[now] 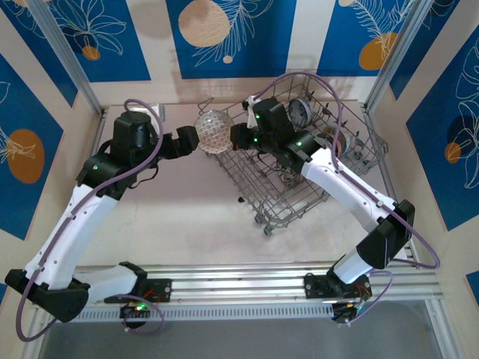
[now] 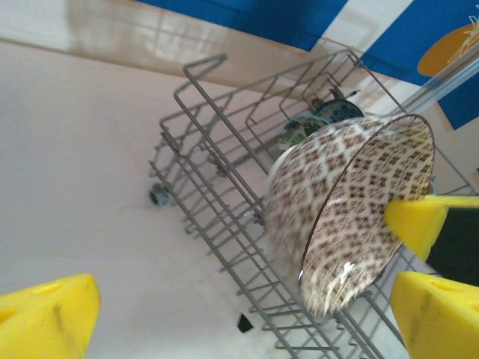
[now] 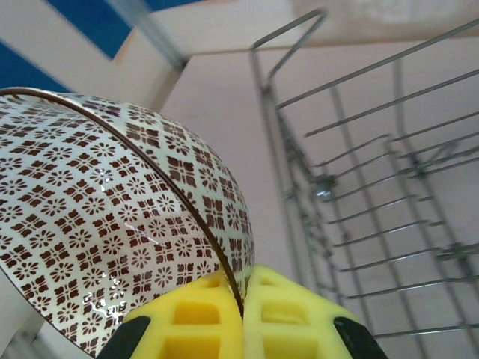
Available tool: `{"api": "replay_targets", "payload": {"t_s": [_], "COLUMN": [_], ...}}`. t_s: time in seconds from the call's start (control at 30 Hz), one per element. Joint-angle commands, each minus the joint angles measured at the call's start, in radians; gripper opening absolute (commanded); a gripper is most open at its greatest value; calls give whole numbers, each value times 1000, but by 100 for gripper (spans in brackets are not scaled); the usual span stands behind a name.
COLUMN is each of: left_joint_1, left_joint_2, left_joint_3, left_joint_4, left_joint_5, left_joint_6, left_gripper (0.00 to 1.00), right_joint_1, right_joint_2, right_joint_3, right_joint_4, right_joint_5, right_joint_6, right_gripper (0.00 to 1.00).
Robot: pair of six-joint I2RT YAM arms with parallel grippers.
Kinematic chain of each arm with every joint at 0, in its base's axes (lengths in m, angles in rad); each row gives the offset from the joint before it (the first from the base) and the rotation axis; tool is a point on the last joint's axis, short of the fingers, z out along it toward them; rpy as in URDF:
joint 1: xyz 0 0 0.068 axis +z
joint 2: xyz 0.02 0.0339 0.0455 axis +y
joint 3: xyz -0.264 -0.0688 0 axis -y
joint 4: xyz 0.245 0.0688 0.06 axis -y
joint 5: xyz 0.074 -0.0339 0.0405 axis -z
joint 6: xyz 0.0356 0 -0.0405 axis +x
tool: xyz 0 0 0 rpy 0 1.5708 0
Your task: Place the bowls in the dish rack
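A small bowl (image 1: 213, 132) with a brown-and-white lattice pattern hangs in the air just left of the dish rack (image 1: 288, 196), a grey wire basket. My right gripper (image 1: 234, 138) is shut on its rim; in the right wrist view the yellow pads (image 3: 202, 314) pinch the bowl (image 3: 97, 224) edge. My left gripper (image 1: 191, 142) stands open just left of the bowl and apart from it, its fingers (image 2: 45, 314) wide with nothing between them. Two more bowls (image 1: 302, 112) stand inside the rack at the back, one seen as a green-blue bowl (image 2: 318, 123).
The rack (image 2: 217, 187) sits on small wheels (image 2: 157, 196) on the pale table. A small black scrap (image 2: 245, 323) lies on the table beside the rack's near-left side. Metal frame posts (image 1: 67, 56) and patterned walls close in the table on three sides.
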Motion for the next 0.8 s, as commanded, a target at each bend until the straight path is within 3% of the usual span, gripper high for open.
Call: {"api": "replay_targets", "payload": {"t_s": [0.0, 0.2, 0.43, 0.57, 0.77], "left_joint_1": [-3, 26, 99, 142, 183], "left_joint_2": [-53, -57, -11, 15, 12], "left_joint_3": [41, -7, -89, -128, -182], "left_joint_4": [-51, -80, -46, -28, -33], "left_joint_5": [-116, -106, 51, 145, 193], "left_joint_6": [62, 78, 33, 2, 2], "left_gripper": [99, 99, 99, 99, 99], "right_joint_1": [-57, -163, -147, -124, -122], "right_joint_2": [-51, 8, 143, 231, 342], "right_joint_3": [51, 70, 112, 138, 210], "right_joint_4": [50, -3, -45, -68, -146], "right_joint_5": [194, 462, 753, 856, 920], "right_joint_6": [9, -46, -195, -225, -192], "right_gripper": [0, 0, 0, 0, 0]}}
